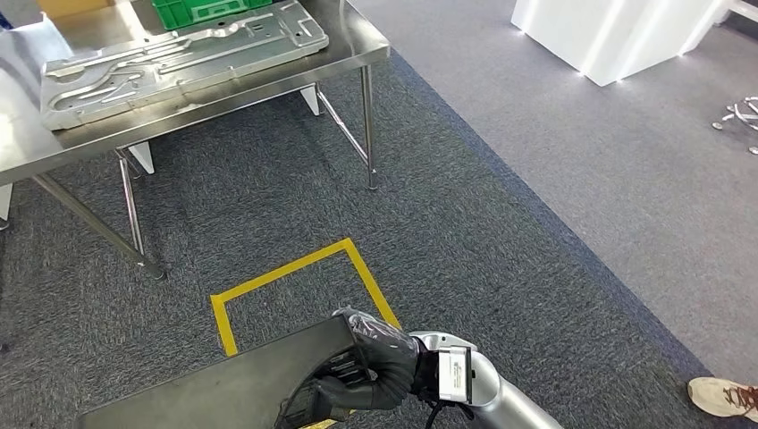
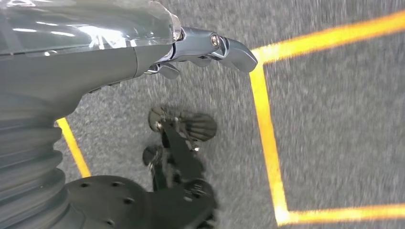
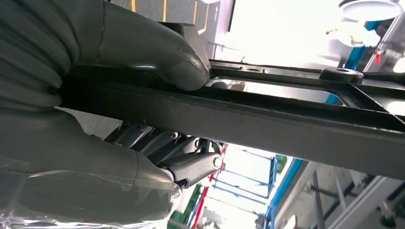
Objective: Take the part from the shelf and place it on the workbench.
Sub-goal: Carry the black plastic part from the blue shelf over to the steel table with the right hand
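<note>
Dark flat part (image 1: pixel 223 384) gripped at its edge by right hand (image 1: pixel 362 371), thumb above and fingers (image 3: pixel 191 164) below, probably to carry it level toward workbench (image 1: pixel 357 49) well ahead; left hand (image 2: pixel 191 52) hung over floor, apparently holding nothing.

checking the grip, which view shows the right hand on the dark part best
Right wrist view: thumb above and fingers below clamp the part. Head view shows the right hand at the part's edge. Left wrist view shows carpet.
</note>
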You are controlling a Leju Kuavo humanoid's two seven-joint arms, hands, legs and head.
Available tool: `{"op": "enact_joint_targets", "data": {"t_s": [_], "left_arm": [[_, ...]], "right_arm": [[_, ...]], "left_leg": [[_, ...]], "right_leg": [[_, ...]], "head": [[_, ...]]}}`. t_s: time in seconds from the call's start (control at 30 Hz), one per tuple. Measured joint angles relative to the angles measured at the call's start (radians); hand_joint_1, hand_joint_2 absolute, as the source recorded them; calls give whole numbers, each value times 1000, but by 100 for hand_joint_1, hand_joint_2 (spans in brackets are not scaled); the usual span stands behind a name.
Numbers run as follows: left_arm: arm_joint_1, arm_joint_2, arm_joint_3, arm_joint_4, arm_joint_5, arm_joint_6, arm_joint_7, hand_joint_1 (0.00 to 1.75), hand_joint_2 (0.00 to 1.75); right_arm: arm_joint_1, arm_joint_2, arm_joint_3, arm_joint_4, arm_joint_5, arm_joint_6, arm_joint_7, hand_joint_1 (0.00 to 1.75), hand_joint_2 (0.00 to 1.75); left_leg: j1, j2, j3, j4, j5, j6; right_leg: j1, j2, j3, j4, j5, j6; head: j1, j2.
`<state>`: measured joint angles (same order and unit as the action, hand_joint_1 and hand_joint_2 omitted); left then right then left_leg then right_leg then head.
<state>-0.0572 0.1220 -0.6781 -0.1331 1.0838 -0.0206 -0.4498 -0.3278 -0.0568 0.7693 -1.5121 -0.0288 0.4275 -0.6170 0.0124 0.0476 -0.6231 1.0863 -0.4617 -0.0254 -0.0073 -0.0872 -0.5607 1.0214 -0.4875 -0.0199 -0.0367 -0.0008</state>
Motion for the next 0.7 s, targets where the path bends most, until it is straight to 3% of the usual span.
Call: {"op": "enact_joint_targets", "data": {"t_s": [0.07,0.13,0.17,0.23,0.3,0.33,0.37,0.4,0.43,0.47,0.53,0.57,0.7], "left_arm": [[-3,0,-1,0,4,-3,-2,0,175],[-1,0,-2,0,9,-7,-3,0,175],[0,0,-3,0,12,-11,-3,0,175],[0,-1,-4,0,16,-21,-3,0,175],[-3,-1,-4,0,18,-33,-4,0,175],[-4,-1,-4,0,19,-39,-6,0,175],[-4,-1,-5,0,20,-43,-8,0,175],[-4,-1,-5,0,20,-46,-9,0,175],[-4,-1,-6,0,20,-48,-11,0,175],[-4,-1,-6,0,20,-51,-12,0,175],[-4,-1,-7,0,19,-55,-15,0,175],[-4,-1,-7,0,20,-57,-17,0,175],[-2,0,-7,0,24,-62,-21,0,175]], "right_arm": [[0,0,0,-4,1,-2,1,171,175],[0,1,0,-7,2,-7,2,171,175],[0,1,-1,-9,4,-10,3,171,175],[0,1,-2,-13,6,-16,5,171,175],[4,0,-3,-12,10,-21,6,171,175],[8,0,-4,-10,11,-23,5,171,175],[12,-1,-4,-8,13,-26,4,171,175],[14,-1,-4,-7,13,-28,2,171,175],[15,-1,-4,-6,13,-30,0,171,175],[15,-1,-5,-6,13,-31,-1,171,175],[14,-1,-6,-6,12,-31,-2,171,175],[13,-1,-7,-6,12,-31,-2,171,175],[13,-1,-8,-6,10,-30,-2,171,175]], "left_leg": [[-10,24,31,-63,10,14],[-12,4,30,-68,11,26],[-9,-5,32,-73,14,32],[-3,-19,38,-83,21,44],[-1,-32,38,-84,22,50],[-2,-40,38,-84,22,51],[-2,-47,38,-83,21,51],[-2,-54,39,-81,20,50],[-2,-60,40,-79,19,49],[-1,-66,41,-76,16,46],[-4,-74,39,-67,10,36],[-5,-76,37,-64,8,30],[0,-71,30,-49,-7,7]], "right_leg": [[5,-20,5,0,-5,9],[7,-40,9,-3,-8,18],[6,-34,11,0,-13,24],[2,15,-9,54,-50,32],[-2,70,-72,180,-111,35],[-3,80,-106,241,-129,37],[-4,83,-128,273,-129,38],[-5,84,-133,270,-110,39],[-7,84,-119,226,-74,39],[-9,85,-90,158,-34,37],[-8,89,-43,45,15,32],[-7,91,-33,20,21,29],[-5,89,-32,7,25,8]], "head": [[1,0],[1,0],[1,0],[2,0],[4,0],[4,0],[4,0],[3,0],[3,0],[4,0],[3,0],[3,0],[2,0]]}}
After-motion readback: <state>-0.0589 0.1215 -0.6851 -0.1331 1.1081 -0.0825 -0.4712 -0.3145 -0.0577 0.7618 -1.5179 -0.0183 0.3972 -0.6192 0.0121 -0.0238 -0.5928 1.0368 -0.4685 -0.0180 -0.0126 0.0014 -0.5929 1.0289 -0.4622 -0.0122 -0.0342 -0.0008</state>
